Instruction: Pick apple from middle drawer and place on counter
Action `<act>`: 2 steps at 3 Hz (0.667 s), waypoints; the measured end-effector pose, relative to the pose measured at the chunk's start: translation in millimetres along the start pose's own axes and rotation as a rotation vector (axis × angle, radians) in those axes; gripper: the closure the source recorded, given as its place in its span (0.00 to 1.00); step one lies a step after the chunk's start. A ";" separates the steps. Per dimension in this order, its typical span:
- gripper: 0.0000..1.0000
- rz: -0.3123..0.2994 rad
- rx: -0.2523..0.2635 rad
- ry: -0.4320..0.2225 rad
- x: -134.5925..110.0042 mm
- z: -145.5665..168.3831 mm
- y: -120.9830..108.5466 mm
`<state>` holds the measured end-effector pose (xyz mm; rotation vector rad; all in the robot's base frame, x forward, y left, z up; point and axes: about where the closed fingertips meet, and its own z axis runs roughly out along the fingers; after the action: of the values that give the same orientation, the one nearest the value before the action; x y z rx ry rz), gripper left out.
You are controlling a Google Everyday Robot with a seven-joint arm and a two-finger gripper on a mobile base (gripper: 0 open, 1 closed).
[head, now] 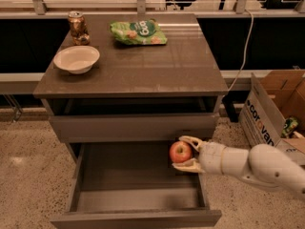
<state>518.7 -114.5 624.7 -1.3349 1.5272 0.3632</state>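
Apple [180,152] clamped betw. both fingers of gripper [179,152], at R-rear of open middle drawer [124,168], just under upper drawer front [133,127]. Arm [248,165] enters from R. Counter [143,63] carries bowl [76,58], can [76,27], chip bag [138,32].

The cream-white claw [181,152], at the right side of the grey drawer [138,218], grips a red-orange apple [179,151]; above it spreads the glossy brown-grey counter [143,68], bearing up-left a white bowl [76,59], green bag [138,32] and coppery can [76,26].
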 end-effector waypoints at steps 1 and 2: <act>1.00 -0.153 -0.039 0.031 -51.2 -58.0 -23.7; 1.00 -0.203 -0.096 0.020 -89.3 -89.8 -52.9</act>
<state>507.5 -151.8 756.3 -1.5586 1.3900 0.2983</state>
